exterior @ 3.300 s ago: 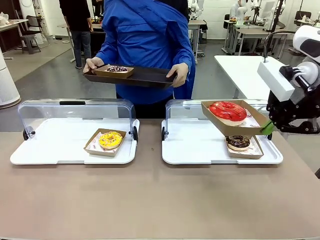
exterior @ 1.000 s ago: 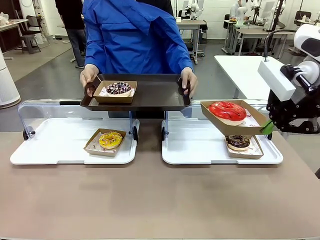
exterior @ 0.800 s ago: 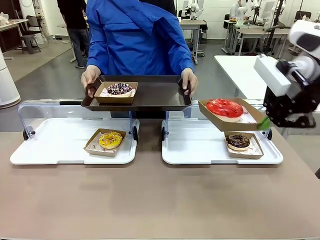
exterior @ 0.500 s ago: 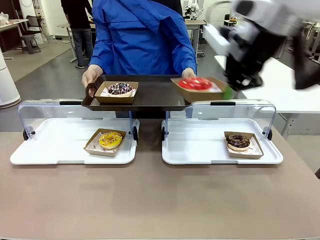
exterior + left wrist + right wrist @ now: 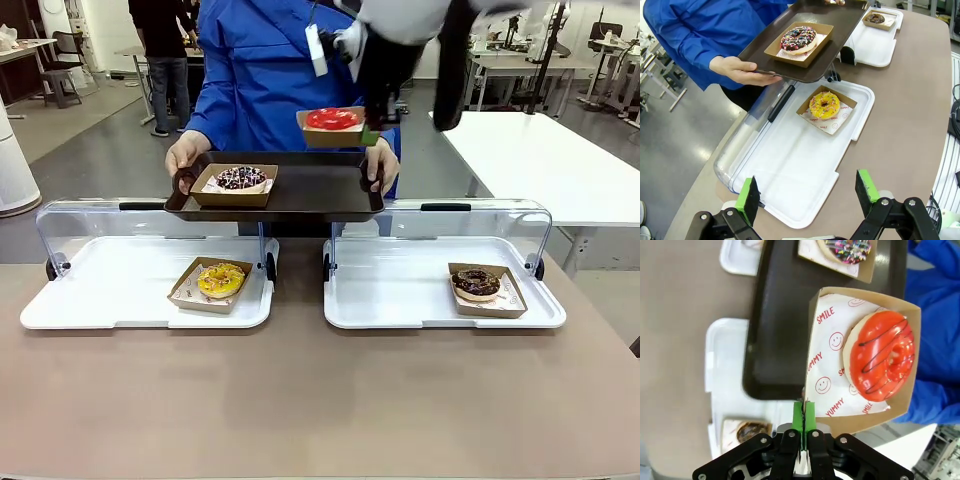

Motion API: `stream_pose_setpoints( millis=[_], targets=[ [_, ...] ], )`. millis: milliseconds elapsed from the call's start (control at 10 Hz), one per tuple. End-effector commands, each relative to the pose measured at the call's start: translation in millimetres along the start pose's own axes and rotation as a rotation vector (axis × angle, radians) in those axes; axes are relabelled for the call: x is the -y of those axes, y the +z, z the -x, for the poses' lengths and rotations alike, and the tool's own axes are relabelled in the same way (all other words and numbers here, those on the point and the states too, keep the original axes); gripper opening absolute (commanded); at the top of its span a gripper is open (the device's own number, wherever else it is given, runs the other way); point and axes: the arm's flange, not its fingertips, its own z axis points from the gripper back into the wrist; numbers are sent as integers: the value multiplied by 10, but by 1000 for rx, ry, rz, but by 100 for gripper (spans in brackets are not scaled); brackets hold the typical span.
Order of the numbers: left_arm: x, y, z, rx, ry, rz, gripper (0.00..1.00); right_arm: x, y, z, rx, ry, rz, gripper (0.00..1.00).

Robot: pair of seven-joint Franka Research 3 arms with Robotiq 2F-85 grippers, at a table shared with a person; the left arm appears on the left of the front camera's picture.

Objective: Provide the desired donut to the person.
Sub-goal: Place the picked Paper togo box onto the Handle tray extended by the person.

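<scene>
The red-glazed donut [image 5: 333, 119] lies in a cardboard boat that my right gripper [image 5: 371, 135] holds by its edge, in the air above the right part of the person's dark brown tray [image 5: 300, 195]. In the right wrist view the green pads [image 5: 799, 416] are pinched on the boat's rim, with the red donut [image 5: 882, 356] over the brown tray [image 5: 777, 340]. The person [image 5: 270, 70] in blue holds the tray with both hands; a sprinkled chocolate donut [image 5: 240, 178] sits on its left part. My left gripper [image 5: 807, 190] hangs open to the left of the left white tray [image 5: 790, 170].
A yellow donut [image 5: 221, 279] rests in its boat on the left white tray [image 5: 100, 300]. A chocolate donut [image 5: 477, 283] sits on the right white tray [image 5: 400, 295]. Both clear lids stand open behind the trays. The brown tabletop [image 5: 320, 400] lies in front.
My right arm has swung up and left from above the right white tray, carrying the red donut over the person's brown tray. The person's tray has stayed level.
</scene>
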Motion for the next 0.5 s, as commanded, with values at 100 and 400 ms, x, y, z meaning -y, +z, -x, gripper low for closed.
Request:
stream_pose_setpoints(
  millis=[100,400],
  targets=[
    [19,-9,-9,9,22,4,100,82,-411,-146,-10,3,50,2],
    [19,-9,-9,9,22,4,100,108,-733,-135,-10,-4,-14,2]
  ],
)
